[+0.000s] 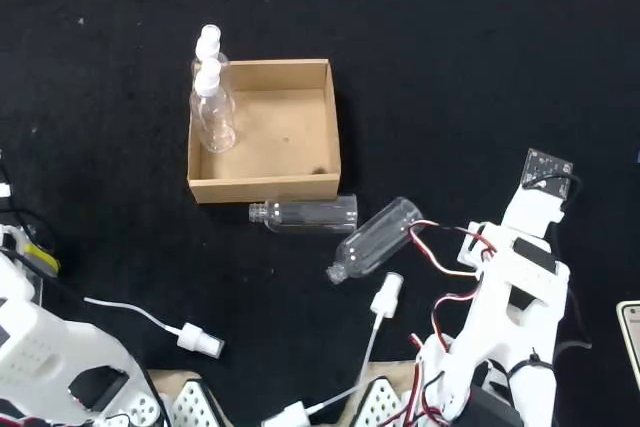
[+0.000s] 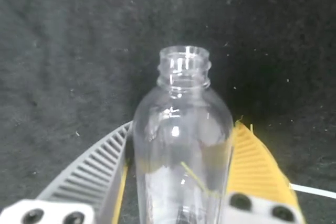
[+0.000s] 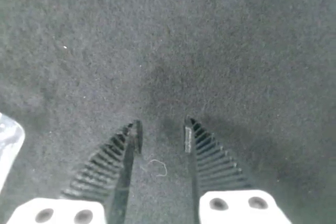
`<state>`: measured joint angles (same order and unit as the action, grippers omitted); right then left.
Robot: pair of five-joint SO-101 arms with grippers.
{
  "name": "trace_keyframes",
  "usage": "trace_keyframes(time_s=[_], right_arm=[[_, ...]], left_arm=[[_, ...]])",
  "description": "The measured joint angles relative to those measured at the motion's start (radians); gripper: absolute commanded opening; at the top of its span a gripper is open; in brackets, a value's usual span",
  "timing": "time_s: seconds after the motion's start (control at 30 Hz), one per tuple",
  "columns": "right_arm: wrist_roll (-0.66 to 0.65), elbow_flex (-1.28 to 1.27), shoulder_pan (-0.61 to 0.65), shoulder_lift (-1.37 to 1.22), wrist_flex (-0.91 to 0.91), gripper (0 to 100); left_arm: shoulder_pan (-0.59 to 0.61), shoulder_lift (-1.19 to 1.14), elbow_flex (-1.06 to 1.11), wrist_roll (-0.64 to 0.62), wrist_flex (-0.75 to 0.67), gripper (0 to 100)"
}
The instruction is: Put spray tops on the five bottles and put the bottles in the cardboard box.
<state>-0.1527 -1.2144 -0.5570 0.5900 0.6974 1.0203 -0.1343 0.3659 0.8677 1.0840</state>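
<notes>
The cardboard box [image 1: 265, 190] sits open on the black worktop [image 1: 480, 67]. Inside it, against 1 side wall, stands a capped bottle [image 1: 214, 117] with its spray top on. A 2nd capped bottle [image 1: 208, 44] rises at the box's far corner on the same side. Its body is almost wholly hidden behind the 1st, so I cannot tell whether its base stands inside the box.

Just outside the box's near wall, lying along it, is a bare bottle [image 1: 305, 214] with no top. A slanted bottle [image 1: 375, 239], also topless, lies just beyond it with its neck pointing away from the box. Whether these 2 touch is hard to make out.

3 loose spray tops lie farther out from that near wall. 1 spray top [image 1: 200, 340] trails a thin tube. Another top [image 1: 386, 295] lies just past the slanted bottle's neck. The last top [image 1: 288, 415] is partly cut off at the picture's edge.

The left pincer [image 2: 184, 129] is open around the body of the 5th bottle [image 2: 181, 98], which is between a grey ribbed finger [image 2: 100, 166] and a yellow finger [image 2: 254, 166]. The bottle's neck is open and its lower part is cut off.

The right pincer [image 3: 161, 135] is slightly spread with nothing between its tips, over bare worktop. A pale glossy thing [image 3: 9, 142] is cut off beside it, and I cannot identify it.
</notes>
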Motion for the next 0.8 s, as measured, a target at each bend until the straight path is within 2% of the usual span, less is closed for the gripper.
trace_keyframes(time_s=[0.1,0.13,0.23,0.4,0.5,0.57,0.7,0.8], right_arm=[[0.0,0.0,0.0,0.0,0.0,10.6],[0.0,0.0,0.0,0.0,0.0,10.6],[0.0,0.0,0.0,0.0,0.0,10.6],[0.002,0.0,0.0,0.0,0.014,10.6],[0.0,0.041,0.002,0.002,0.092,10.6],[-0.002,0.083,0.025,0.029,0.163,10.6],[-0.003,0.173,0.095,0.187,0.298,10.6],[-0.021,0.238,0.178,0.338,0.427,10.6]], left_arm=[[-0.002,0.014,0.002,0.0,0.003,4],[-0.002,0.029,0.005,0.0,0.006,3],[-0.011,0.104,0.043,0.0,0.087,4],[-0.11,0.331,0.164,-0.035,0.166,3],[-0.164,0.537,0.284,-0.138,0.14,3],[-0.18,0.689,0.379,-0.235,0.066,3],[-0.239,0.962,0.586,-0.474,-0.087,3],[-0.284,1.097,0.661,-0.605,-0.14,3]])
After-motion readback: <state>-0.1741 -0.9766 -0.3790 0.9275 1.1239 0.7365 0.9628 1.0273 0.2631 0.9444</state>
